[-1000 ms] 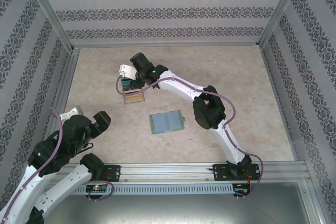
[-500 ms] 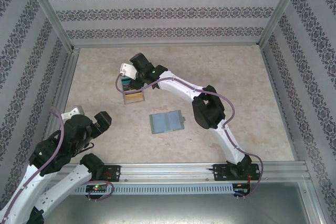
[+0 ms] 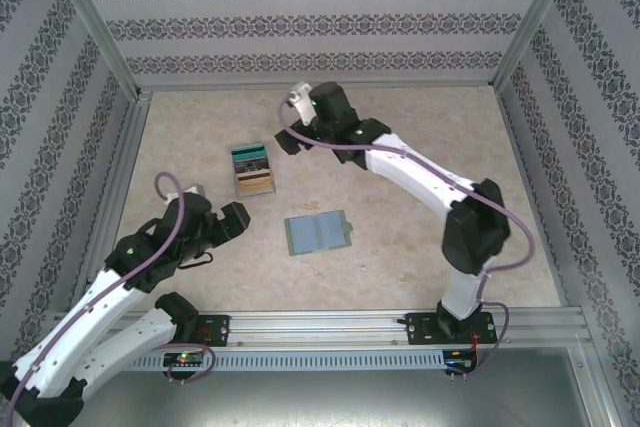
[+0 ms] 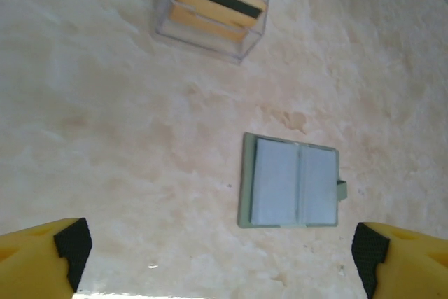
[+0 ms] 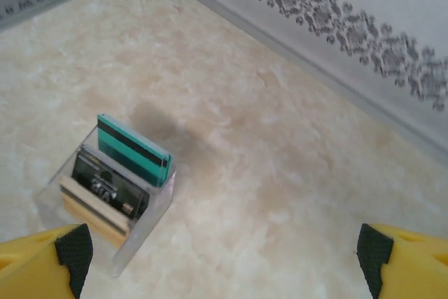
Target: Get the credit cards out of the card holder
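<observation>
Hovering well above the table (image 3: 420, 147), both arms are free of any load; the left gripper (image 4: 220, 246) stands wide open with nothing between its fingers, and the right gripper (image 5: 220, 250) is likewise fully spread and empty.

The credit cards (image 5: 133, 150), teal, dark and tan, stand on edge in a clear stand (image 5: 147, 222), well apart from the card holder (image 4: 290, 190); the holder lies opened flat on the table, tab to one side, just ahead of the left gripper's view.

Judgement: the extraction step appears complete or close to it; the greyish pockets look flat, though whether a card remains inside cannot be told.

Next move: the pockets want checking; any remaining card would call for a low approach, the holder pinned, and a fine pinch on the card's exposed edge.
</observation>
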Robot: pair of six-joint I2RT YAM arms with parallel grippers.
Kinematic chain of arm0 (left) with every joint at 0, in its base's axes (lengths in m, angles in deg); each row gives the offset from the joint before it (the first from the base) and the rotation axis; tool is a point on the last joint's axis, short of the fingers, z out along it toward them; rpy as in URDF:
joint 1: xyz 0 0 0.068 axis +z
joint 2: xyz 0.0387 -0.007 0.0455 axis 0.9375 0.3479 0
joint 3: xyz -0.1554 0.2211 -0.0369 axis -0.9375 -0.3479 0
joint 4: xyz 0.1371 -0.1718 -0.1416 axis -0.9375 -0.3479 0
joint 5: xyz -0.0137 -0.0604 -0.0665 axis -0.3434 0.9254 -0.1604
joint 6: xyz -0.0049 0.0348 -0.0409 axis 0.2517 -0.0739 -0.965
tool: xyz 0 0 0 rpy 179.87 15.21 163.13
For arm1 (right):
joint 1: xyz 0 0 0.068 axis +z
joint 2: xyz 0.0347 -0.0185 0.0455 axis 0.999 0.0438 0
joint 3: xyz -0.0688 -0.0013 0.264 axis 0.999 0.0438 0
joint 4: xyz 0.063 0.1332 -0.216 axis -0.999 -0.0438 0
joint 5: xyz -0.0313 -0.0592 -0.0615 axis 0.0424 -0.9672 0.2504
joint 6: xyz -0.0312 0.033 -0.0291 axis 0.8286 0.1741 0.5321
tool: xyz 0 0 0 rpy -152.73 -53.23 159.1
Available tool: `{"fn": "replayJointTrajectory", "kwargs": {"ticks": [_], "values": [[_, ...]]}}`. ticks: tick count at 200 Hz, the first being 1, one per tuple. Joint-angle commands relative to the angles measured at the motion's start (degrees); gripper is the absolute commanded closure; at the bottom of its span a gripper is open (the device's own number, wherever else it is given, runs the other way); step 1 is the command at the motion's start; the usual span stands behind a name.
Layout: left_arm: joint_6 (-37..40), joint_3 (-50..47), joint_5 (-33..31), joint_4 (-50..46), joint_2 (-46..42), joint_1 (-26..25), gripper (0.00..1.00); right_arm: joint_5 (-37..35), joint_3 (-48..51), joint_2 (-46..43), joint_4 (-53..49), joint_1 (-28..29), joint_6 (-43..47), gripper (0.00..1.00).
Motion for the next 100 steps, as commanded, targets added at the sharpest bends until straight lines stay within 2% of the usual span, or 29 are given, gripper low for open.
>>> {"fn": "replayJointTrajectory", "kwargs": {"ticks": [1, 15, 26, 60, 71, 93, 100], "values": [[1.2, -2.3, 7.3, 10.6, 4.5, 0.7, 0.1, 5.0, 10.4, -5.5, 2.1, -2.1, -13.7, 0.02], [0.5, -3.8, 10.7, 15.0, 8.0, 0.7, 0.17, 9.4, 17.3, -9.4, 3.0, -4.0, -17.5, 0.02], [-0.2, -4.9, 13.0, 18.3, 11.0, 0.7, 0.22, 11.0, 21.6, -11.8, 2.0, -4.6, -18.3, 0.08], [-1.7, -6.6, 18.2, 26.2, 20.3, 0.4, 0.35, 13.9, 31.7, -15.3, -1.8, -4.6, -20.9, 0.57], [-1.8, -6.6, 19.4, 28.1, 23.2, 0.2, 0.41, 14.9, 34.7, -15.5, -1.6, -4.4, -21.7, 0.67], [-1.6, -6.0, 21.2, 31.1, 28.8, -0.7, 0.46, 14.7, 39.9, -15.9, 0.0, -3.5, -23.5, 0.69], [-1.5, -5.5, 21.6, 31.8, 30.6, -1.1, 0.51, 14.0, 40.9, -15.8, 0.1, -2.9, -23.7, 0.69]]}}
